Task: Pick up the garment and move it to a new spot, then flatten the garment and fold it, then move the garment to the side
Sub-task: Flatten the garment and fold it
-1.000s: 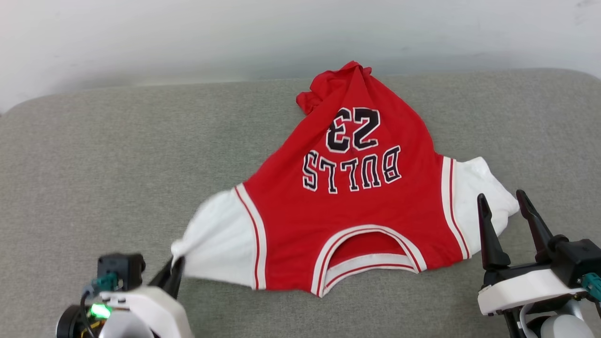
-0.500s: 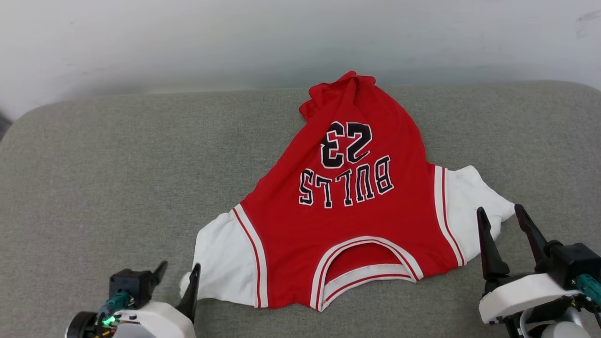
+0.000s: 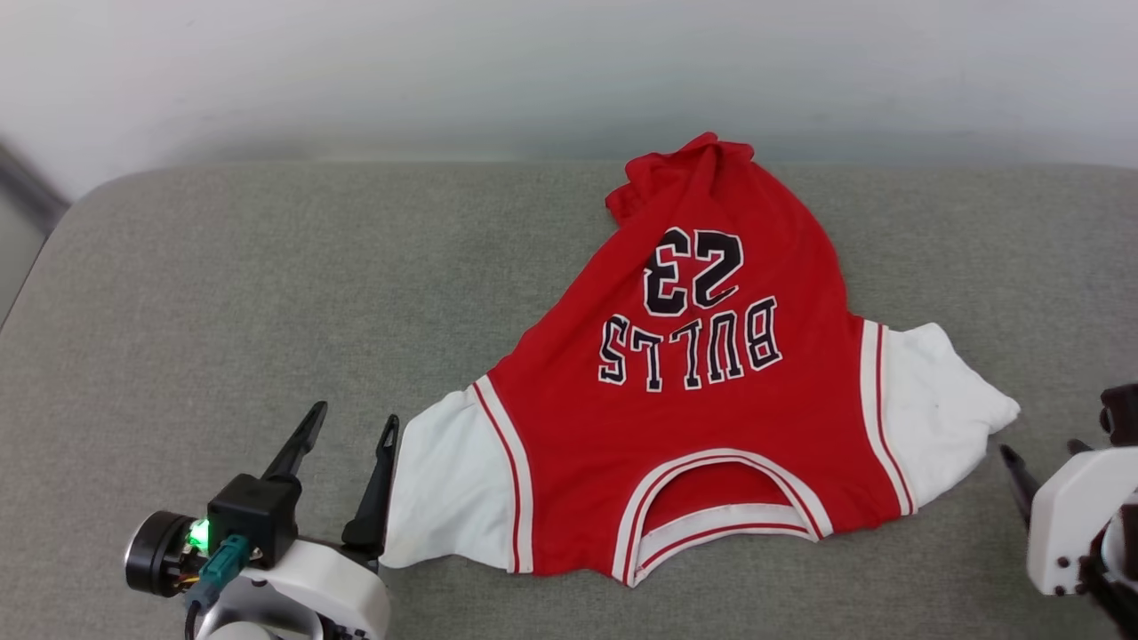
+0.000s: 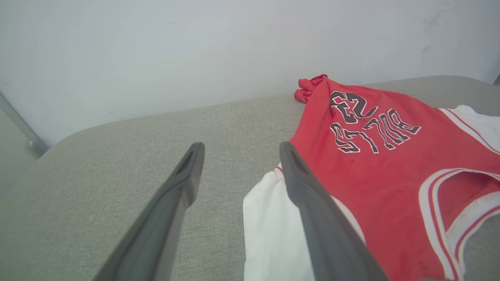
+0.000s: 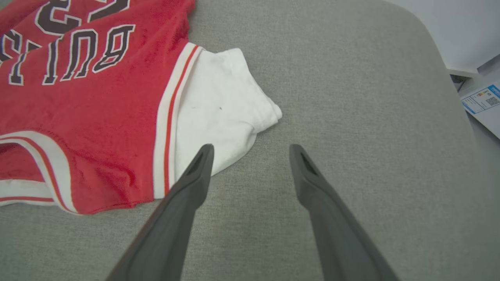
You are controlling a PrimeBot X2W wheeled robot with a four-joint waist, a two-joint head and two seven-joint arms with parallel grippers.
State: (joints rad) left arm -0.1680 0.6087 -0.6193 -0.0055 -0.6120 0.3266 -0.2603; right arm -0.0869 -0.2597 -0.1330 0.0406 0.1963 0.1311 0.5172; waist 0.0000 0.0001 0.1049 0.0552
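The garment (image 3: 693, 418) is a red jersey with white sleeves lying on the grey padded surface (image 3: 222, 293), lettering side up, its collar toward me and its hem bunched at the far end. My left gripper (image 3: 352, 416) stands open just left of the left white sleeve (image 3: 444, 489), holding nothing. In the left wrist view the left gripper (image 4: 241, 147) has its right finger over the edge of that sleeve (image 4: 273, 230). My right gripper (image 3: 1040, 449) is at the lower right, beside the right sleeve (image 3: 933, 400). The right wrist view shows the right gripper (image 5: 251, 148) open over bare surface next to that sleeve (image 5: 218, 121).
A pale wall (image 3: 356, 71) rises right behind the surface's far edge. The surface's rounded left corner (image 3: 36, 258) drops off at the left. Beyond its right edge, a paper with a printed label (image 5: 482, 99) lies on the floor.
My left gripper opened and let go of the left white sleeve, which now lies on the surface. The head camera shifted, and my right gripper sits lower and farther right in the view.
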